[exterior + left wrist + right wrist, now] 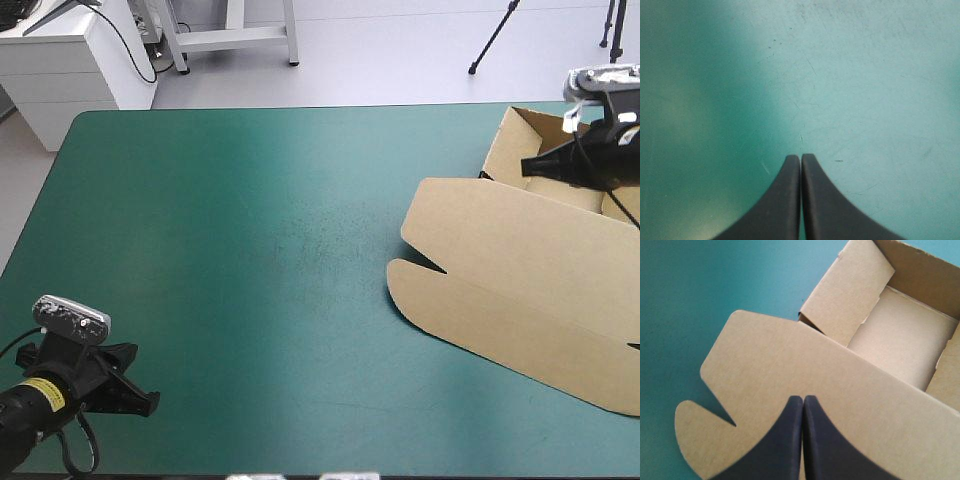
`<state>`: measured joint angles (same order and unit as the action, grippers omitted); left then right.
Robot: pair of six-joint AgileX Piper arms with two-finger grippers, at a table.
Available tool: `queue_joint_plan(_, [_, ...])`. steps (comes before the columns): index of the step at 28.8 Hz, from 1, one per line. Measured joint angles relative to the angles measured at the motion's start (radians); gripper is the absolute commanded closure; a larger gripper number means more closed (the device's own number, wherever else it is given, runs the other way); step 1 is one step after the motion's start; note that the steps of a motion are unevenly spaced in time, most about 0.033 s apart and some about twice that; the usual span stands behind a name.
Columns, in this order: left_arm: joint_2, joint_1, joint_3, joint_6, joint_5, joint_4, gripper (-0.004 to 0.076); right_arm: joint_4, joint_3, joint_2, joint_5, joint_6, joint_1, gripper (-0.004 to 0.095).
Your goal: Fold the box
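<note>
The box (520,270) sits at the bench's (250,250) far right corner, tray open, lid (790,365) flat. My right jaws are closed and empty above the lid; my left jaws are closed, well apart from the box. A careless push could skid the box off the bench.

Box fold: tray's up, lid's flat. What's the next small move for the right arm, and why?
Probably draw the right pincer back from the box, toward the near edge. Its walls stand, the lid lies flat on the teal-green cover, and the pincer hangs shut over the lid, gripping nothing. The left pincer is shut over bare cover, far off.
</note>
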<state>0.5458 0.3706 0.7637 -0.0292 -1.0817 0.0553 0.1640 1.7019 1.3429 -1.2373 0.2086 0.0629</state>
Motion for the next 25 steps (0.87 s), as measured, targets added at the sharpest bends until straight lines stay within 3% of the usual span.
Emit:
queue_joint_plan(14, [0.000, 0.000, 0.000, 0.000, 0.008, -0.031, 0.0734, 0.009, -0.483, -0.474, 0.075, 0.049, -0.029, 0.0926])
queue_joint_plan(25, [-0.097, 0.000, -0.074, -0.001, 0.013, -0.075, 0.0734, 0.118, -0.832, -0.780, 0.090, 0.118, -0.029, 0.0926])
